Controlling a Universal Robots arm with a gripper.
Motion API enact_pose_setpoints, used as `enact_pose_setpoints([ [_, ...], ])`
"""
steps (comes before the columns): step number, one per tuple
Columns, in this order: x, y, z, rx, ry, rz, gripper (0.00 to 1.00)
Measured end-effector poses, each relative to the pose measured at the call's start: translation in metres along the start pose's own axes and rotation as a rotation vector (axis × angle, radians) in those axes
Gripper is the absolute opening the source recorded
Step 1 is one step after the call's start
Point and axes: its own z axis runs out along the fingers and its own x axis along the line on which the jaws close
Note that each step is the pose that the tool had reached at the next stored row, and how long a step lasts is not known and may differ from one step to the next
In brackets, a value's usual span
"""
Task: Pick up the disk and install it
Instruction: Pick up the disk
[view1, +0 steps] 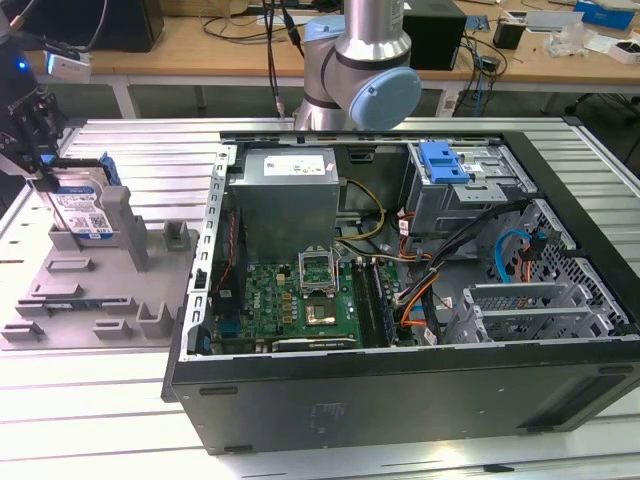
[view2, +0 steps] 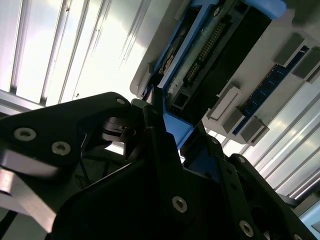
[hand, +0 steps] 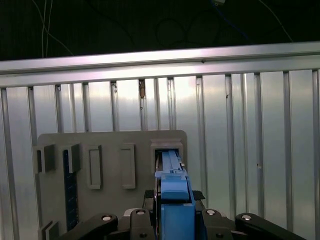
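Note:
The disk (view1: 85, 205) stands on edge in a slot of the grey holder tray (view1: 90, 300) at the exterior view's left. It is silver with a white-and-blue label and a blue bracket. My gripper (view1: 43, 180) comes down on its top edge from above. In the first wrist view the blue bracket of the disk (hand: 174, 197) runs between my black fingers (hand: 142, 220), which are opening to let it go. The second wrist view shows the disk (view2: 200, 55) from its connector end, with my gripper (view2: 172, 127) opening around the bracket. The disk's lower part still sits in the slot.
An open computer case (view1: 400, 400) lies to the exterior view's right of the tray. Inside it are a grey power supply box (view1: 290, 195), a motherboard (view1: 300, 295) and a metal drive cage with a blue latch (view1: 445, 160). The arm's base (view1: 360, 70) stands behind the case.

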Motion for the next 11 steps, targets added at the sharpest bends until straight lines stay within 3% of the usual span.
enact_pose_setpoints([
  [8,0.0001,0.0,0.0,0.0,0.0,0.0,0.37],
  [11,0.0003,-0.0001,-0.0051,0.0005,-0.0004,-0.013,0.37],
])
